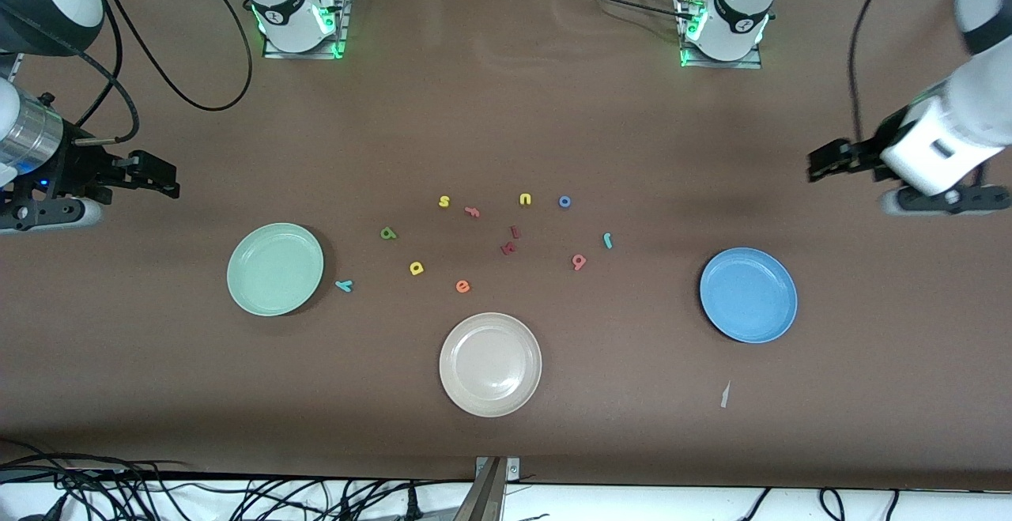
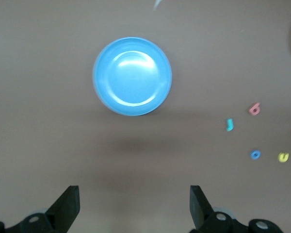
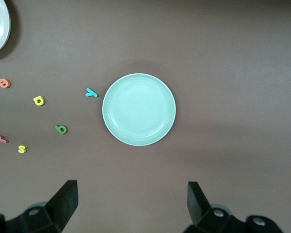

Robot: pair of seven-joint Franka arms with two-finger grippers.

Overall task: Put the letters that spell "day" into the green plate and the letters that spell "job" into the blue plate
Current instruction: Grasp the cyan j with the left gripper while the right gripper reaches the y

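The green plate [image 1: 274, 269] lies toward the right arm's end of the table and the blue plate [image 1: 748, 295] toward the left arm's end; both hold nothing. Between them lie the dark green "d" [image 1: 387, 233], yellow "a" [image 1: 417, 269] and teal "y" [image 1: 344, 285], the "y" closest to the green plate [image 3: 138, 109]. The teal "j" [image 1: 607, 240], blue "o" [image 1: 564, 201] and salmon "b" [image 1: 579, 262] lie nearer the blue plate [image 2: 132, 76]. My right gripper [image 1: 158, 177] hangs open over bare table at its end. My left gripper [image 1: 822, 164] hangs open over bare table at the other end.
A beige plate [image 1: 490, 364] sits nearest the front camera, mid-table. Other letters lie among the task's own: yellow "s" [image 1: 444, 201], pink "f" [image 1: 473, 211], yellow "u" [image 1: 525, 199], orange "e" [image 1: 462, 286], two dark red pieces [image 1: 510, 248]. A paper scrap [image 1: 724, 394] lies near the blue plate.
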